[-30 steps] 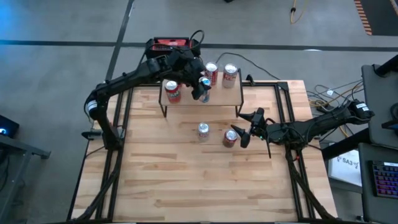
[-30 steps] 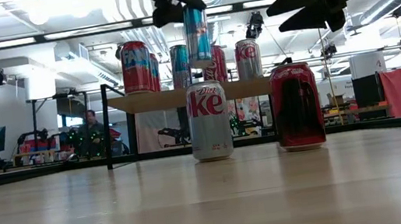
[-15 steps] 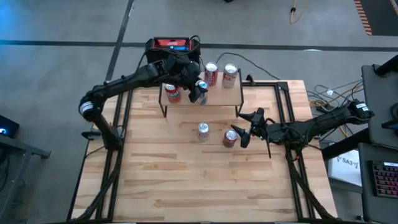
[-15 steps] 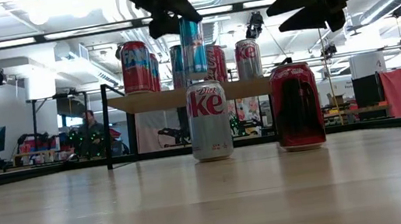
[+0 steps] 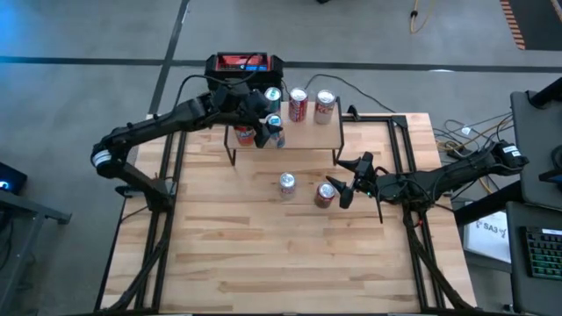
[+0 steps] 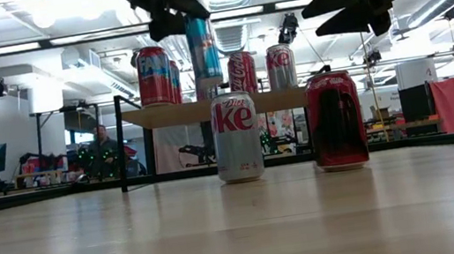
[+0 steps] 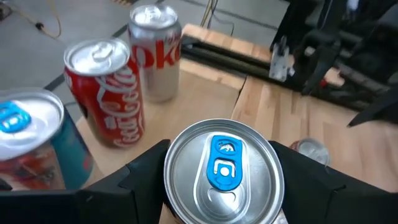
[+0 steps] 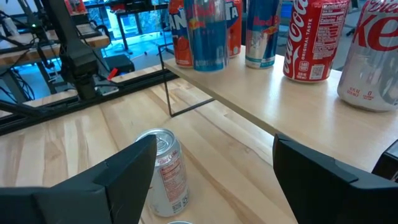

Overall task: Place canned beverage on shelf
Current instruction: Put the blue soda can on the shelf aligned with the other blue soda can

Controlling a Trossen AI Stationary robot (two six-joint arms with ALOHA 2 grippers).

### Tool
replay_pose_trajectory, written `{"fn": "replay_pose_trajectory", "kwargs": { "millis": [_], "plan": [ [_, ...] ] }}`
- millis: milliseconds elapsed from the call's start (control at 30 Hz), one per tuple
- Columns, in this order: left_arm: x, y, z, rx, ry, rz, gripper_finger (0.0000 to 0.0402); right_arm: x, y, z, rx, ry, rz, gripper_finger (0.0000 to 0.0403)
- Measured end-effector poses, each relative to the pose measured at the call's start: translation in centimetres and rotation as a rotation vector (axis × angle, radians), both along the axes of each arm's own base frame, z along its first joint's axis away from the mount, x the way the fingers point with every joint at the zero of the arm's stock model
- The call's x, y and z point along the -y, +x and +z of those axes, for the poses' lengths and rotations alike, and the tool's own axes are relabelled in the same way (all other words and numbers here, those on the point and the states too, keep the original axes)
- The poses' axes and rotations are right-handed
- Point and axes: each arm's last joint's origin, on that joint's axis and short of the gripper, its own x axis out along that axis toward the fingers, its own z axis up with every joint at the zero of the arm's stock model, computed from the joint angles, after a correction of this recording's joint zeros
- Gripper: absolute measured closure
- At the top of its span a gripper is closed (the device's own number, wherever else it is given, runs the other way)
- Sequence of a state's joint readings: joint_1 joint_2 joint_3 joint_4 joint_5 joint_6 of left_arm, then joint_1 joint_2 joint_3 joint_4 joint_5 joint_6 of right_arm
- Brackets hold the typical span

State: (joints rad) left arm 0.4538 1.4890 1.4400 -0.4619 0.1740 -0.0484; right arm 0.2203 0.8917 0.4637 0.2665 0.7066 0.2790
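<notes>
- Wooden and raised on thin black legs, your shelf (image 5: 307, 132) sits at the far edge of the table (image 5: 263, 254), so each can has to be lifted over its board rather than slid on.
- Your left gripper (image 5: 263, 123) has its fingers closed partway round a slim blue can (image 6: 203, 48) near the top, which keeps it upright over the shelf's left part; from the low view I judge its base is at or just above the board.
- Beside it stand a red-and-blue can (image 6: 154, 76), a red cola can (image 6: 242, 72) and a silver can (image 6: 281, 67).
- Compared with a second ago, the blue can has travelled left along the shelf.
- Two cans wait on the table: a silver one (image 5: 287, 183) and a red one (image 5: 325, 194).
- Your right gripper (image 5: 344, 183) hovers just beside the red one, half open and empty, unchanged.
</notes>
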Motion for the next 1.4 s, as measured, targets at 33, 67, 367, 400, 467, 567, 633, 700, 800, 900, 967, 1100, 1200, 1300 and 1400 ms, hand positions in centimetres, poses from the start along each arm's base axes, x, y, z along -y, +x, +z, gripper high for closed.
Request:
{"fn": "replay_pose_trajectory", "kwargs": {
  "millis": [33, 67, 367, 400, 467, 567, 633, 700, 800, 900, 967, 1100, 1200, 1300, 1400],
  "plan": [
    [0.0, 0.0, -0.1, -0.008, 0.0, 0.0, 0.0173, 0.0, 0.0, 0.0, 0.0, 0.0, 0.0, 0.0103],
    [0.0, 0.1, -0.2, -0.012, 0.0, 0.0, 0.0173, 0.0, 0.0, 0.0, 0.0, 0.0, 0.0, 0.0103],
    [-0.3, 0.1, -0.5, -0.036, 0.036, 0.028, 0.0173, 0.0, 0.0, 0.0, 0.0, 0.0, 0.0, 0.0103],
    [-0.3, 0.2, -0.6, -0.038, 0.036, 0.029, 0.0173, 0.0, 0.0, 0.0, 0.0, 0.0, 0.0, 0.0103],
    [-0.4, 0.3, -0.8, -0.045, 0.034, 0.028, 0.0173, 0.0, 0.0, 0.0, 0.0, 0.0, 0.0, 0.0103],
    [-0.5, 0.5, -1.1, -0.06, 0.041, 0.034, 0.0173, 0.0, 0.0, 0.0, 0.0, 0.0, 0.0, 0.0103],
    [-0.6, 0.5, -1.1, -0.06, 0.045, 0.034, 0.0173, 0.0, 0.0, 0.0, 0.0, 0.0, 0.0, 0.0103],
    [-0.6, 0.5, -1.1, -0.06, 0.047, 0.037, 0.0173, 0.0, 0.0, 0.0, 0.0, 0.0, 0.0, 0.0103],
    [-0.8, 0.5, -1.1, -0.071, 0.064, 0.069, 0.0173, 0.0, 0.0, 0.0, 0.0, 0.0, 0.0, 0.0104],
    [-0.8, 0.4, -1.1, -0.078, 0.08, 0.078, 0.0173, 0.0, 0.0, 0.0, 0.0, 0.0, 0.0, 0.0103],
    [-0.8, 0.4, -1.1, -0.08, 0.082, 0.079, 0.0173, 0.0, 0.0, 0.0, 0.0, 0.0, 0.0, 0.0103],
    [-0.8, 0.4, -1.2, -0.08, 0.081, 0.077, 0.0173, 0.0, 0.0, 0.0, 0.0, 0.0, 0.0, 0.0103],
    [-0.8, 0.4, -1.6, -0.092, 0.077, 0.078, 0.0173, 0.0, 0.0, 0.0, 0.0, 0.0, 0.0, 0.0103],
    [-0.9, 0.4, -2.1, -0.104, 0.08, 0.09, 0.0173, 0.0, 0.0, 0.0, 0.0, 0.0, 0.0, 0.0103],
    [-0.9, 0.5, -2.4, -0.098, 0.082, 0.091, 0.0173, 0.0, 0.0, 0.0, 0.0, 0.0, 0.0, 0.0103]
  ]
}}
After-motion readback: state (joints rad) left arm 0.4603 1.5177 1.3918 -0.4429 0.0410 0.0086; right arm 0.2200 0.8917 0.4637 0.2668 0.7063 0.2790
